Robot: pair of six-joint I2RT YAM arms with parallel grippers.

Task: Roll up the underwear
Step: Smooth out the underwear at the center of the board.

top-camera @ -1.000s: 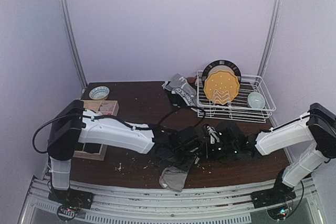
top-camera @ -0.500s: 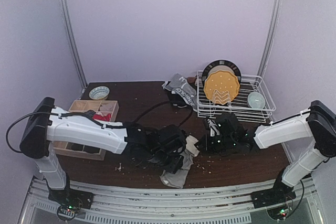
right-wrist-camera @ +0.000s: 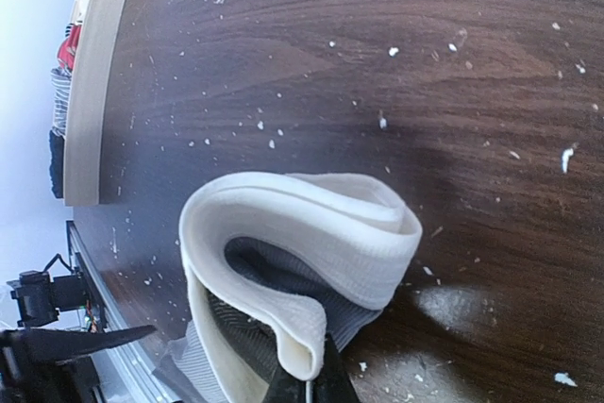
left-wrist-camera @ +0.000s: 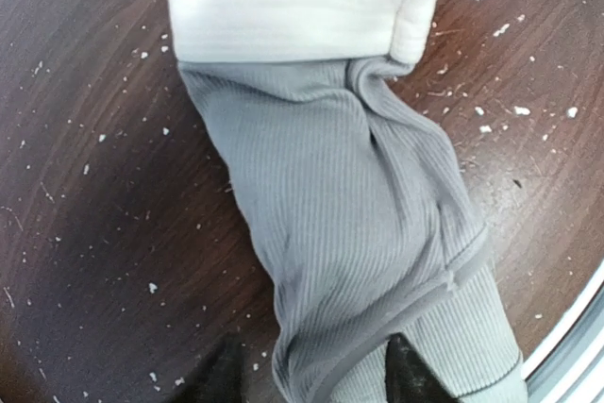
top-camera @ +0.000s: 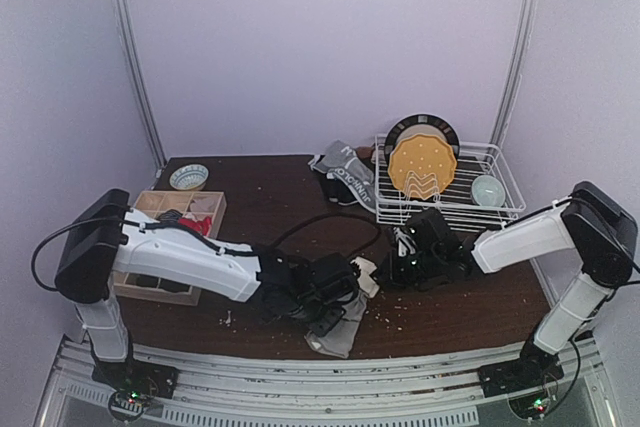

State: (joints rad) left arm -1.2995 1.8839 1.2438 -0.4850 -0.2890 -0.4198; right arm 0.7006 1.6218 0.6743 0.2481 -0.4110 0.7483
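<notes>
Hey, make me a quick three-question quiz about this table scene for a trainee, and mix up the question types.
1. True or false: the right gripper is pinching the white waistband of the grey underwear.
2. Pick one. The left gripper is: A, open over the grey underwear; B, shut on the grey underwear; C, out of sight in every view.
3. What stands on edge in the wire rack?
Key: 1 true; 2 A; 3 the yellow plate.
</notes>
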